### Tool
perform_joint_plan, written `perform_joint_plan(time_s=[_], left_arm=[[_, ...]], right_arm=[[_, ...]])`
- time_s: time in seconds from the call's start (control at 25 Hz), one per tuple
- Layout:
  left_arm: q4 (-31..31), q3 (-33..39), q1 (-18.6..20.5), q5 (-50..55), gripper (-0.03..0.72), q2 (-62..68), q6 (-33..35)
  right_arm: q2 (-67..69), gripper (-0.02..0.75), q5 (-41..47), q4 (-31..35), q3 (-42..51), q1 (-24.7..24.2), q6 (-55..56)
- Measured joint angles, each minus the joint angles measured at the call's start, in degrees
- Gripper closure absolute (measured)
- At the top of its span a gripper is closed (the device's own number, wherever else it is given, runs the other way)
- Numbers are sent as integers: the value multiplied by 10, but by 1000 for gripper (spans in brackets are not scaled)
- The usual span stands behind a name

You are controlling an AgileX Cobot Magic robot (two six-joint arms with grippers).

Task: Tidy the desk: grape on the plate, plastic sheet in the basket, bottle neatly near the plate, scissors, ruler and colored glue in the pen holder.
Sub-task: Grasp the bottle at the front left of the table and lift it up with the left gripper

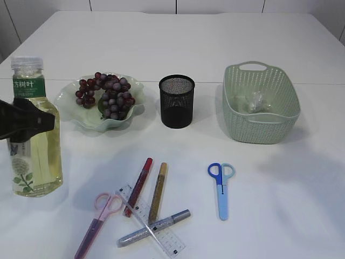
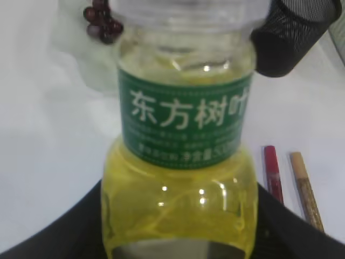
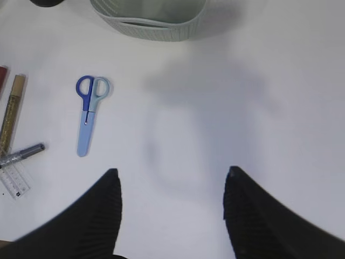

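Observation:
My left gripper (image 1: 24, 121) is shut on the bottle (image 1: 33, 135) of yellow drink with a green label, upright at the table's left; it fills the left wrist view (image 2: 180, 178). Grapes (image 1: 105, 93) lie on the pale green plate (image 1: 73, 116). The plastic sheet (image 1: 255, 101) lies in the green basket (image 1: 280, 127). The black mesh pen holder (image 1: 176, 101) stands between them. Blue scissors (image 1: 221, 189), pink scissors (image 1: 98, 216), a clear ruler (image 1: 153, 229), and red (image 1: 138, 186), gold (image 1: 158, 191) and silver glue pens (image 1: 153, 228) lie in front. My right gripper (image 3: 170, 178) is open and empty above bare table.
In the right wrist view the blue scissors (image 3: 87, 113) lie left of the gripper, and the basket's rim (image 3: 151, 27) is at the top. The table's far half stretches behind the plate and basket.

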Motion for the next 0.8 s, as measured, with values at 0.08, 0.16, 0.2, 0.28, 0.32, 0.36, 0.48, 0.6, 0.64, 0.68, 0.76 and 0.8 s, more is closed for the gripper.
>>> perform_joint_plan(time_s=[0.08, 0.16, 0.2, 0.28, 0.32, 0.36, 0.48, 0.6, 0.64, 0.68, 0.76, 0.8], left_arm=[[4, 29, 0, -58, 263, -3, 0], [5, 64, 0, -126, 263, -3, 0], [6, 81, 0, -160, 263, -3, 2], [4, 118, 0, -245, 263, -3, 17], [0, 134, 0, -279, 263, -3, 29], [-8, 145, 0, -316, 263, -1, 44], [-23, 167, 0, -400, 263, 19, 87], [-29, 172, 0, -463, 263, 53, 111], [-33, 172, 0, -486, 263, 68, 115], [-37, 172, 0, -511, 263, 82, 118], [-47, 172, 0, -566, 263, 117, 119], [-51, 172, 0, -588, 263, 132, 120]], right_arm=[[0, 266, 0, -2, 0, 0, 0], [0, 266, 0, -6, 0, 0, 0], [0, 267, 0, -7, 0, 0, 0], [0, 266, 0, -9, 0, 0, 0], [0, 266, 0, -9, 0, 0, 0], [0, 267, 0, -10, 0, 0, 0], [0, 267, 0, -10, 0, 0, 0], [0, 267, 0, -10, 0, 0, 0], [0, 267, 0, -10, 0, 0, 0], [0, 267, 0, -10, 0, 0, 0], [0, 267, 0, -10, 0, 0, 0], [0, 267, 0, -10, 0, 0, 0]])
